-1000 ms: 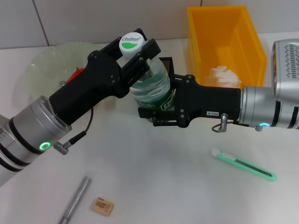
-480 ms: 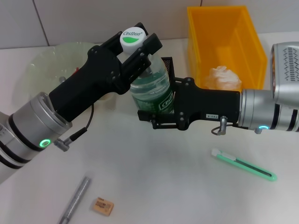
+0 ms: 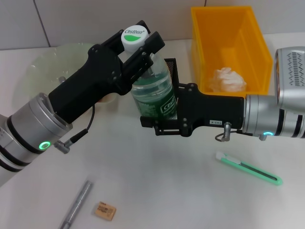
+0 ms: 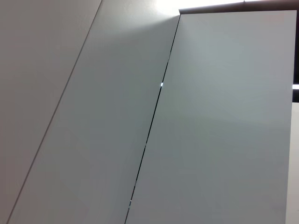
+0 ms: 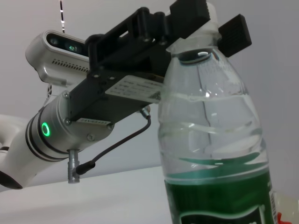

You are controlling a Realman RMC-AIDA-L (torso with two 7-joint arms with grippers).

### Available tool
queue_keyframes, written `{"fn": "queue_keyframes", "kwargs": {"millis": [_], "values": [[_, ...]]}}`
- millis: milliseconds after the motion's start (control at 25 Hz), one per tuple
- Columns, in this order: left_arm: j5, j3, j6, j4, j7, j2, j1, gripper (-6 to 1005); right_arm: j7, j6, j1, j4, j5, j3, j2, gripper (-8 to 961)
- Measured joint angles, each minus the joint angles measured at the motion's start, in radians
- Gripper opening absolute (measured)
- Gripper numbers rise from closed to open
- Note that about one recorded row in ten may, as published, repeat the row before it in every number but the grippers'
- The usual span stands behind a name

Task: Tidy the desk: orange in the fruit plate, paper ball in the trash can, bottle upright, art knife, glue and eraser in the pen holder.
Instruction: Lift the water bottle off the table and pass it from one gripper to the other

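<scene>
Both my hands are around the bottle (image 3: 153, 90) at mid-counter, in front of the pen holder (image 3: 170, 65). My left hand (image 3: 138, 47) pinches the neck just under the white cap (image 3: 133, 37), one finger on each side; the right wrist view shows those fingers (image 5: 232, 32) clamped at the top of the bottle (image 5: 212, 154). My right hand (image 3: 159, 114) comes in from the right and is open around the green-labelled belly. The bottle is close to upright, cap leaning a touch toward my left. I cannot tell whether its base touches the counter (image 3: 167, 181).

The paper ball (image 3: 228, 79) lies inside the trash can (image 3: 228, 45) at the back right. The fruit plate (image 3: 47, 67) sits at the back left, mostly hidden behind my left arm; I cannot see the orange.

Near me on the counter, the eraser (image 3: 105, 210) lies flat, with a grey pen-like stick (image 3: 76, 205) just to its left. The green knife (image 3: 248, 168) lies well apart on the right, below my right arm.

My left wrist view shows only pale wall panels.
</scene>
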Motion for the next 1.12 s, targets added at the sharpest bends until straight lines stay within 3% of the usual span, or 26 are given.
{"fn": "queue_keyframes", "kwargs": {"millis": [1120], "values": [[-0.004,-0.026,0.046,0.013,0.002,0.003,0.015,481,-0.018,-0.004,-0.012,0.074,-0.006,-0.002,0.002,761]]}}
